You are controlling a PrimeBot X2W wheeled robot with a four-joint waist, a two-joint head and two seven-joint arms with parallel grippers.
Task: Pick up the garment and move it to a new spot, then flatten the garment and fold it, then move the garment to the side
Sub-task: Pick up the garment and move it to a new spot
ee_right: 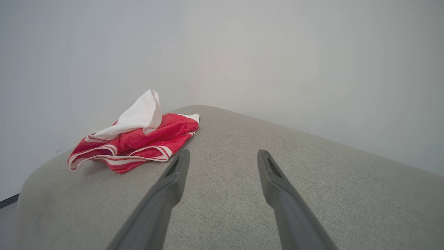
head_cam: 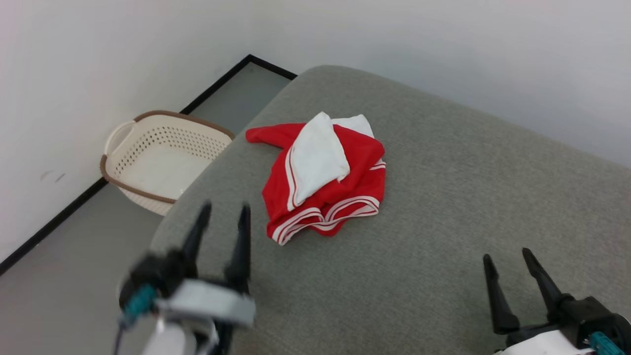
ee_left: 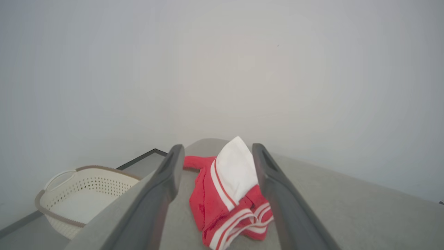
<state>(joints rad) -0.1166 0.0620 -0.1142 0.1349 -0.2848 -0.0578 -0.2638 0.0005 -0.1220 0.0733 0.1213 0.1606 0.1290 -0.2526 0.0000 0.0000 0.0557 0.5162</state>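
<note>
Near left: L end effector (head_cam: 226, 207), fingers spread wide, empty. Near right: R end effector (head_cam: 507, 254), also wide open, nothing held, above bare cushion (head_cam: 443, 207). Further in: garment (head_cam: 320, 197) crumpled in a heap on cushion, toward its left edge, white sleeve on top, striped trim on near side. Past that edge: basket (head_cam: 153, 148) on floor by wall.
</note>
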